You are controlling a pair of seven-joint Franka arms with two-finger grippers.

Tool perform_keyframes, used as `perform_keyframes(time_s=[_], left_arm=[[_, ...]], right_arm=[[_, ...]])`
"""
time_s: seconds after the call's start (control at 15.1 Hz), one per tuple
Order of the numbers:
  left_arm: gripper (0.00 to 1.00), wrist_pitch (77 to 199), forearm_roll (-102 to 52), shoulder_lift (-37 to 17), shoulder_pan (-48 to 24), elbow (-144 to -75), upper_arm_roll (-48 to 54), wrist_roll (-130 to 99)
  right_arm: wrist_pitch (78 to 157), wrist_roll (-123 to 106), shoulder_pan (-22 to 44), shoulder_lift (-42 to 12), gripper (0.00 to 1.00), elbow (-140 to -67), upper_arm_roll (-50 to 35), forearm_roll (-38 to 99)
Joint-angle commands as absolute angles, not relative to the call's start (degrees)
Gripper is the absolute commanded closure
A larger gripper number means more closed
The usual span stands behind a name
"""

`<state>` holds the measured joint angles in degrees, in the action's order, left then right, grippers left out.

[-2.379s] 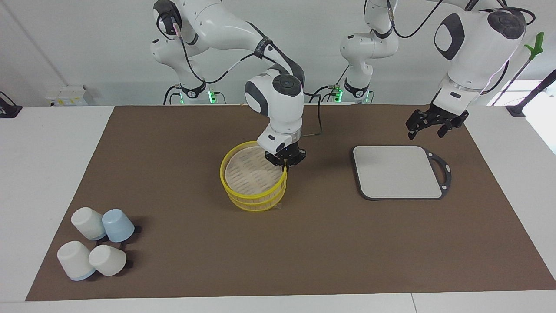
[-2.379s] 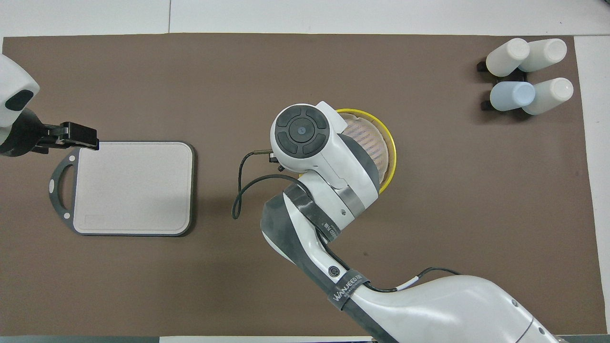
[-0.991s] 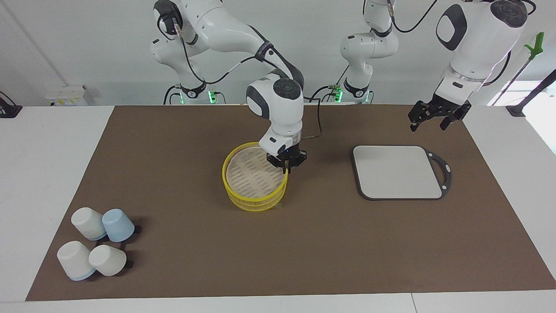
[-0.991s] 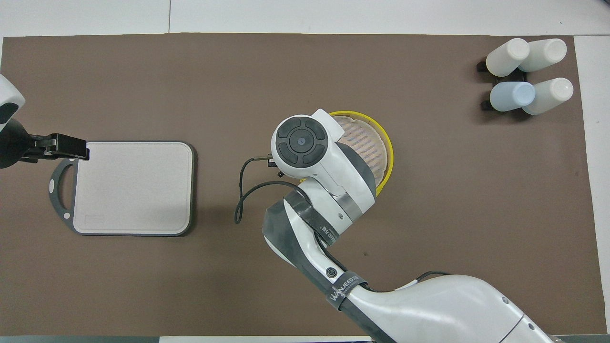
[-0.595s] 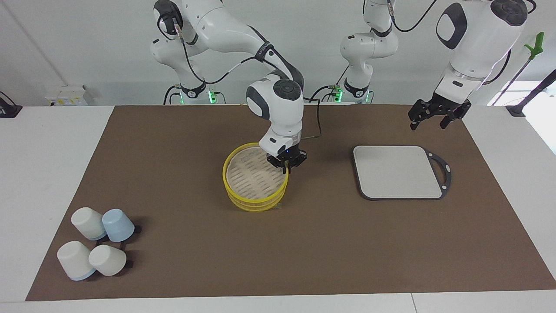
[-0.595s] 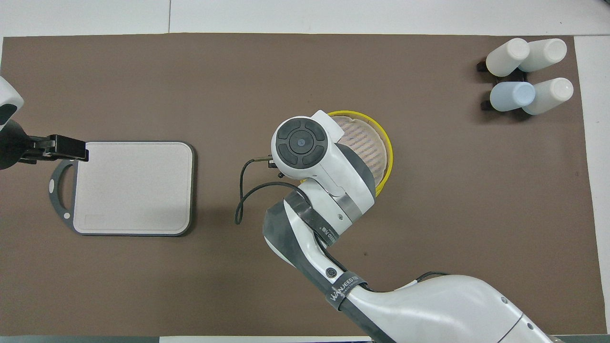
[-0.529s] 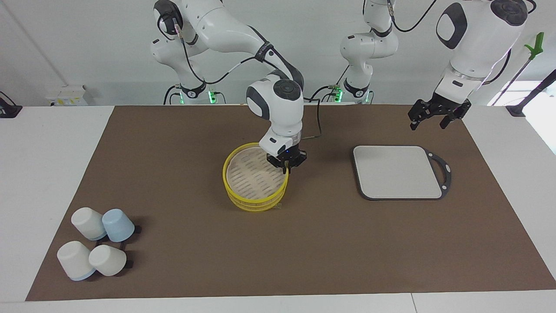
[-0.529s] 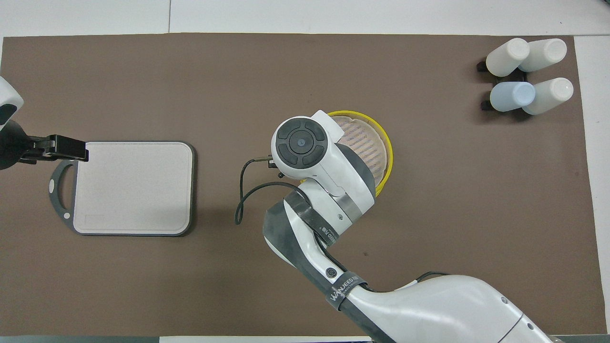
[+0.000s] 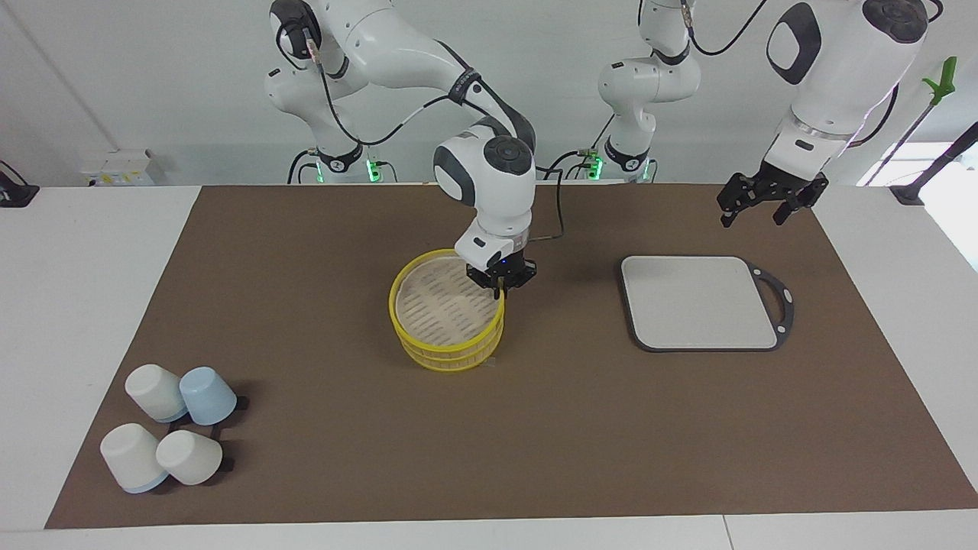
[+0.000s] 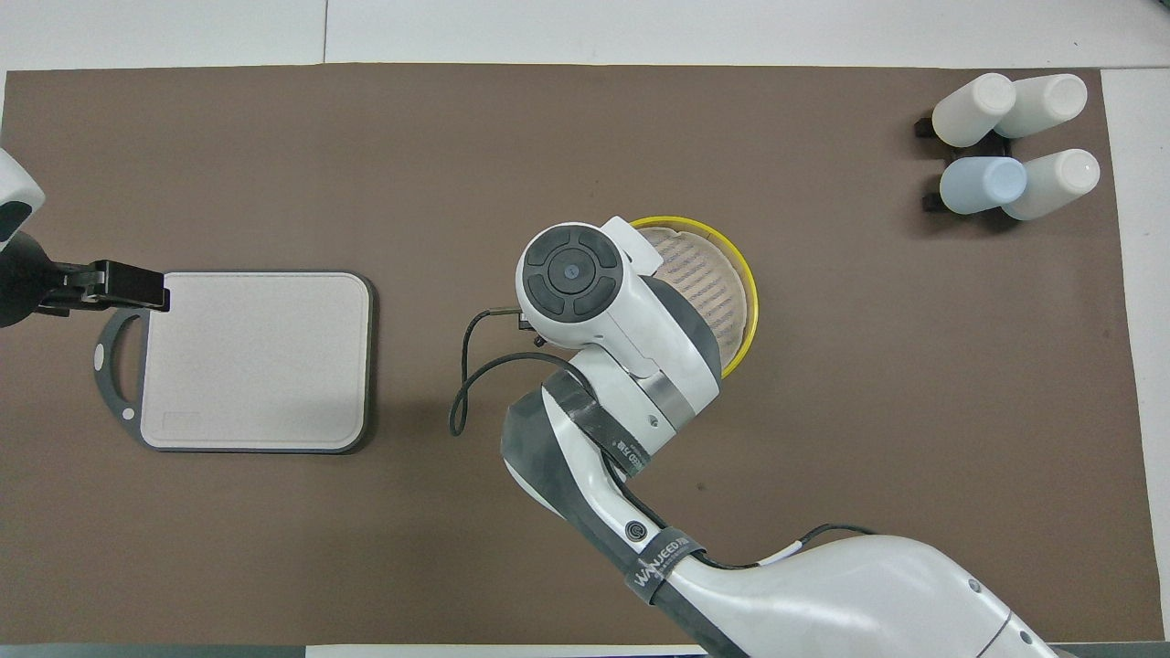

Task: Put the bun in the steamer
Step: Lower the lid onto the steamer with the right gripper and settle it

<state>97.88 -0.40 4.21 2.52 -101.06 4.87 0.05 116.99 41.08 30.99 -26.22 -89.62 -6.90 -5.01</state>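
Bright, even overhead light, soft short shadows, sharp focus, no glare.

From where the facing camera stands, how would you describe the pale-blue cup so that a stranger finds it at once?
Find the brown mat, then its corner at the right arm's end, farthest from the robots. Four overturned cups huddle there. The pale-blue cup is the only fully blue one; its three neighbours are white.

You see one steamer, two stacked yellow tiers, directly at right gripper. One grey board, under left gripper side. Cups well apart from both grippers: three white cups, one pale-blue cup. Two arms. Bun count: none visible.
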Motion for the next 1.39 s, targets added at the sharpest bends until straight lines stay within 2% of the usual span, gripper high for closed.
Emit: perform_keyframes(time_s=[0.0, 1.32], left_arm=[[0.0, 97.5, -1.5, 6.6, 2.8, -103.1, 5.0, 1.3], [0.0, 97.4, -1.5, 7.3, 2.7, -103.2, 4.9, 1.3]], right_arm=[[115.9, 43.5, 30.9, -25.7, 0.85, -90.2, -6.9, -6.2], [117.9, 51.2, 32.0, -25.6, 0.83, -91.2, -6.9, -6.2]])
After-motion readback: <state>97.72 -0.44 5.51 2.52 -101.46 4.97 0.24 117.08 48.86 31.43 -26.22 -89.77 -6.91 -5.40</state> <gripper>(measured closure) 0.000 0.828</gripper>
